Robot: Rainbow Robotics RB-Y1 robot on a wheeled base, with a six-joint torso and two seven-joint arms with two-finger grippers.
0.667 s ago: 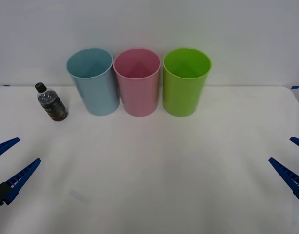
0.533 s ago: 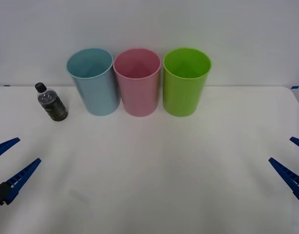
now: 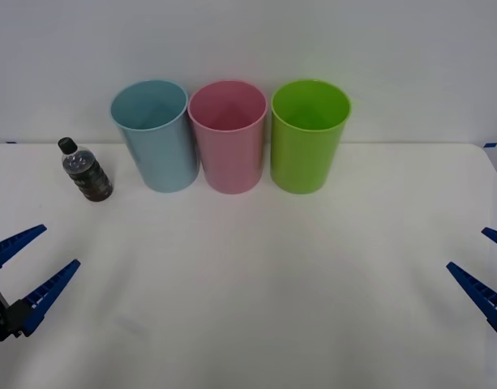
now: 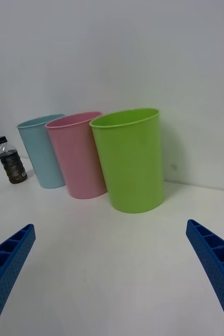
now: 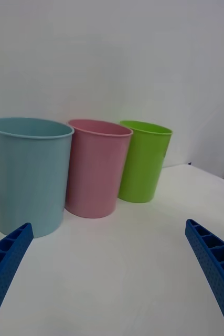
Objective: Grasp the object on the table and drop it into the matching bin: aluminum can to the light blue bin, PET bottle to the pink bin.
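Observation:
The PET bottle (image 3: 86, 170) (image 4: 12, 161), small with dark liquid and a black cap, stands upright at the table's far left, just left of the light blue bin (image 3: 155, 134) (image 4: 41, 152) (image 5: 28, 173). The pink bin (image 3: 229, 134) (image 4: 77, 155) (image 5: 96, 168) stands beside the blue one. My left gripper (image 3: 33, 255) (image 5: 109, 273) hovers open near the table's front left, well short of the bottle. My right gripper (image 3: 485, 259) (image 4: 109, 273) waits open at the front right edge.
A green bin (image 3: 307, 134) (image 4: 130, 157) (image 5: 143, 160) stands right of the pink one; the three bins form a row at the back of the white table (image 3: 256, 275). A plain wall rises behind them.
My left gripper has moved slightly forward and to the right. The bottle, the bins and the right gripper have not moved.

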